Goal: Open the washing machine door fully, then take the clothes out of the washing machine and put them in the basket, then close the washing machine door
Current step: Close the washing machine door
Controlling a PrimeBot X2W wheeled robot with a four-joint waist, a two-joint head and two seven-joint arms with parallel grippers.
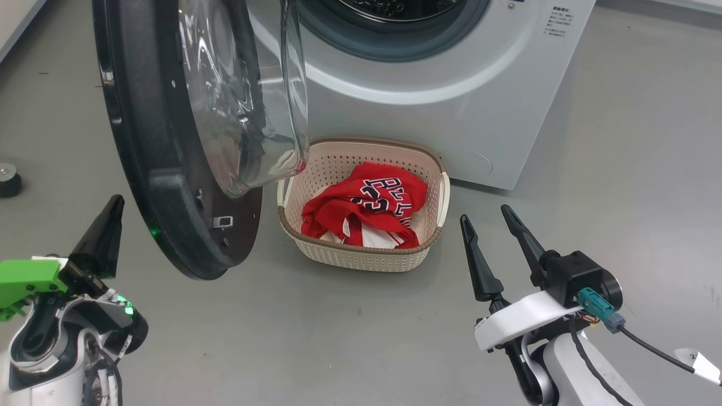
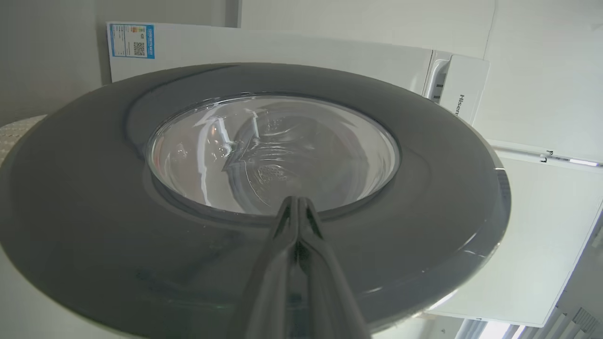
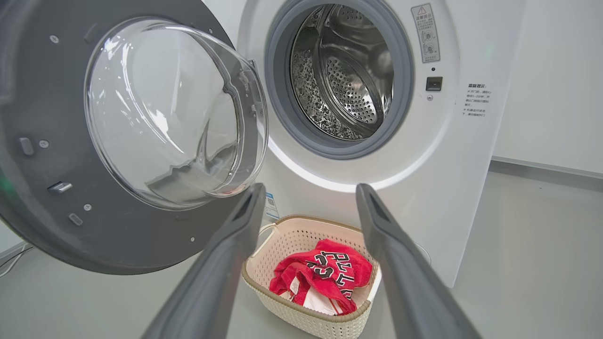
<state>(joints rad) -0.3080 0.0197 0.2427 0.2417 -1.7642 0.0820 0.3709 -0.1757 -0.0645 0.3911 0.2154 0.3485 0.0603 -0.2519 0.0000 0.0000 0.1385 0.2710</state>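
The washing machine door (image 1: 146,146) stands swung open to the left, its glass bowl (image 1: 242,96) facing the washing machine (image 1: 440,84). In the right wrist view the drum (image 3: 348,70) is bare steel. The clothes (image 1: 366,206), a red jersey with dark lettering, lie in the basket (image 1: 366,256) on the floor below the opening. My left gripper (image 1: 117,202) is shut and empty, its tip close to the door's outer face (image 2: 94,212); I cannot tell if it touches. My right gripper (image 1: 484,214) is open and empty, right of the basket, pointing forward at the machine's front.
A small black round object (image 1: 8,180) sits on the grey floor at the far left. Bare floor (image 1: 632,169) stretches right of the machine. The open door hangs over the basket's left end. A cable (image 1: 648,347) trails from my right wrist.
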